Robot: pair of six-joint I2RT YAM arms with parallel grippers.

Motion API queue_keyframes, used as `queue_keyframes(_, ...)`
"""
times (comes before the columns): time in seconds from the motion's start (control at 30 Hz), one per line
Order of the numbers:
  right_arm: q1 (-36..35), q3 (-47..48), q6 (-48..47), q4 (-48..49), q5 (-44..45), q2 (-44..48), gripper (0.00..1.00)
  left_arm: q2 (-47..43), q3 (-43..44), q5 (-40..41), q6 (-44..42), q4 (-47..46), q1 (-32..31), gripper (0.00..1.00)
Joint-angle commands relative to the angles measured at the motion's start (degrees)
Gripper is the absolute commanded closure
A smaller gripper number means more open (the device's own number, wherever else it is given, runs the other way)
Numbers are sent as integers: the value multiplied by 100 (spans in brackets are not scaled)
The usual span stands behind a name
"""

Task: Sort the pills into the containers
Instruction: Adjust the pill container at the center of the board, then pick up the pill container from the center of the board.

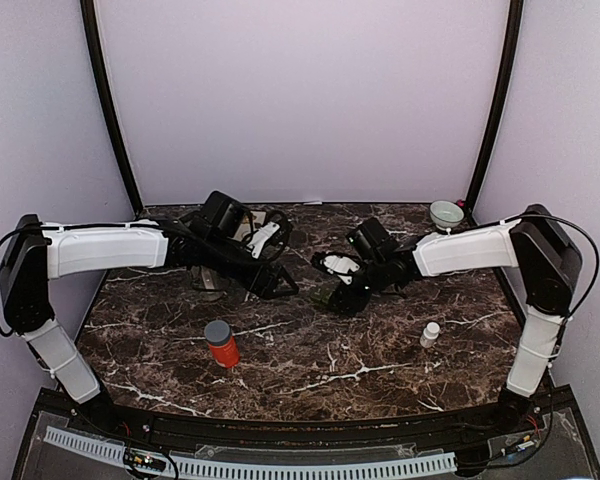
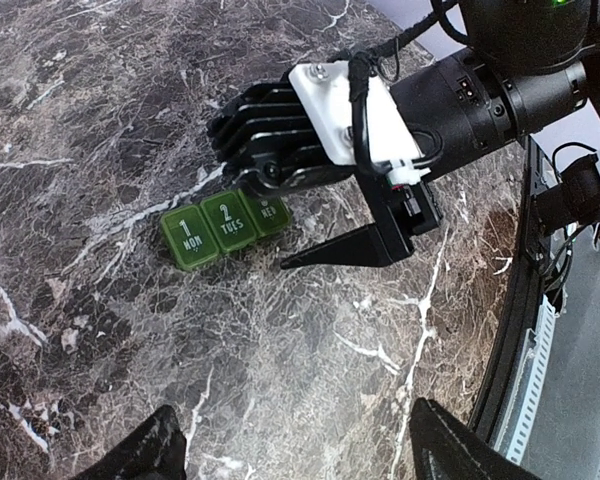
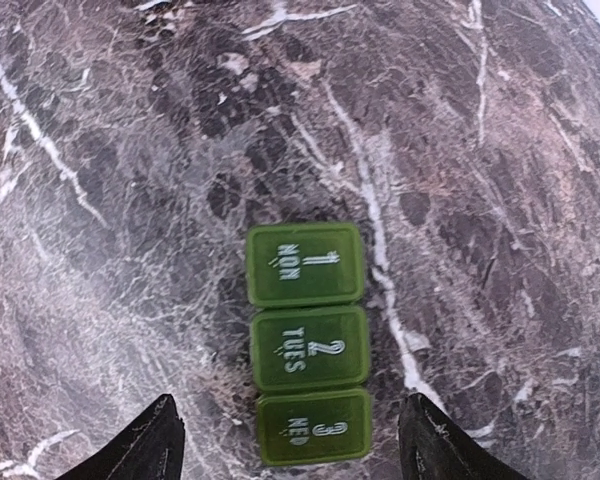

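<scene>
- Pill box [image 3: 307,345] lies flat on the surface [image 3: 130,150], lids shut, under the right jaws, which are apart and empty.
- Left jaws also apart and near; the arms could collide.
- Prying a lid could skid the box.

I am looking down on a green pill organizer [image 3: 307,345] lying flat near the middle of the marble table [image 1: 310,365], its lids marked 1 MON, 2 TUES and 3 WED all sitting shut. An orange bottle [image 1: 221,344] with a grey cap is standing toward the near edge, and a small white bottle [image 1: 431,334] is standing nearer the right edge.
</scene>
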State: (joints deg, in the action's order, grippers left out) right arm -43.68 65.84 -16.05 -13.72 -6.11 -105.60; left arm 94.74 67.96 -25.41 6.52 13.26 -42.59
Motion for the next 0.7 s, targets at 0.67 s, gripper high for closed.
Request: queue_keyframes(0.67,307,132,-136,273,-357,-618,48,190,-76,-187,-12,-242,83,21)
